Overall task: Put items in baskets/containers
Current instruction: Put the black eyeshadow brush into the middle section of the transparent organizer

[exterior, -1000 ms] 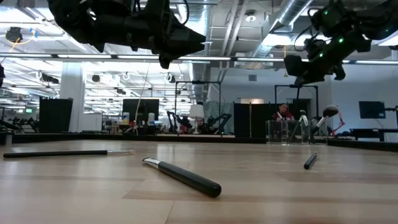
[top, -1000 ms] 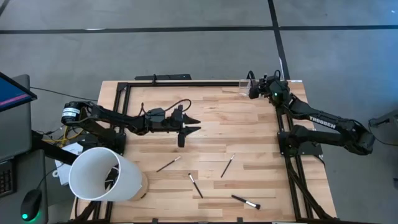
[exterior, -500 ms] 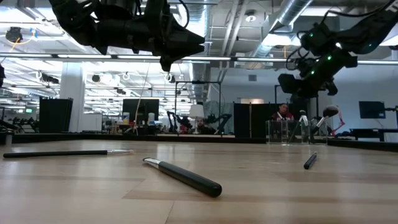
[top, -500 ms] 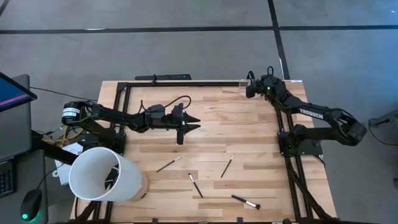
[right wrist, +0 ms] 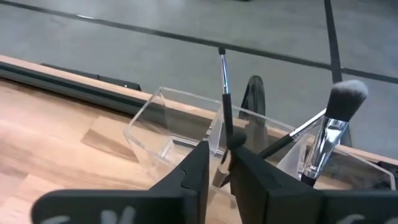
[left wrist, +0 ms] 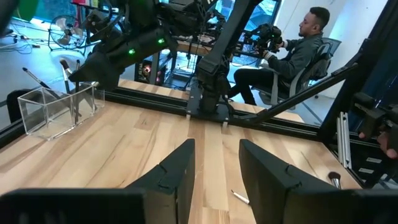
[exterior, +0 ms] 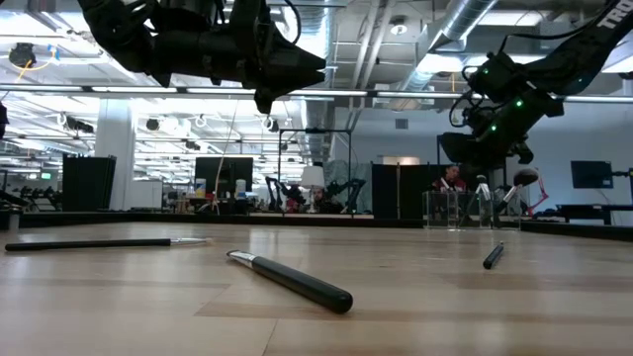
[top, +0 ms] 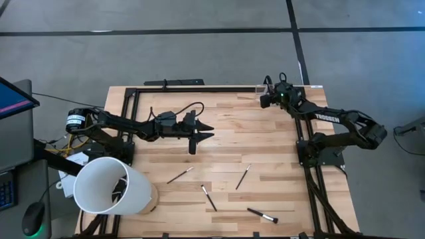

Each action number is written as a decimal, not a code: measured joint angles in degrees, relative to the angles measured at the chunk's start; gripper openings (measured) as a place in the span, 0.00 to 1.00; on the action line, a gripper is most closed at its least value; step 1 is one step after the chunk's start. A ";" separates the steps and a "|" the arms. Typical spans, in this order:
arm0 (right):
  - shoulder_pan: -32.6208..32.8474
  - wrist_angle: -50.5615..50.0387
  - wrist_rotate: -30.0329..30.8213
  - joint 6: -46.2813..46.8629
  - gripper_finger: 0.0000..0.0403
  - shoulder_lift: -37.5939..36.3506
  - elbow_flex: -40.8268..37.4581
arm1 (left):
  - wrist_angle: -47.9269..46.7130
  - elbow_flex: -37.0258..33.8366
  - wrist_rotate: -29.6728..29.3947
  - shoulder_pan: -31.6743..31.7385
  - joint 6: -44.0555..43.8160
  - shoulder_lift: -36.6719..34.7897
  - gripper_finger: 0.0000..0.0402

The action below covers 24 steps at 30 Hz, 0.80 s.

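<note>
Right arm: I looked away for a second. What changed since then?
The right gripper has come down to the clear holder, its fingers parting around a thin brush standing there. The left gripper and four loose brushes stayed put.

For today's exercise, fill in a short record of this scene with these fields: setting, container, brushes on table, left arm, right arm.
setting: wooden table with two dark arms
container: clear holder at the far right corner, several brushes standing in it, one with a big fluffy head
brushes on table: four loose brushes lie near the front edge
left arm: left end effector hangs open above mid-table, holding nothing
right arm: right end effector sits at the holder with a thin brush upright between its fingers; whether it grips is unclear
</note>
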 joint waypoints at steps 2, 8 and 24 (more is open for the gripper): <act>0.00 -0.20 0.15 -0.01 0.17 -0.30 0.00 | -0.02 0.00 -0.02 0.00 0.00 0.00 0.30; 0.00 -0.14 1.74 -0.13 0.25 -1.83 0.00 | -0.02 0.00 -0.02 0.00 -0.02 0.00 0.30; 2.58 -0.41 3.04 -3.53 0.50 -14.48 0.00 | -0.07 0.00 -0.02 -0.01 0.11 0.00 0.30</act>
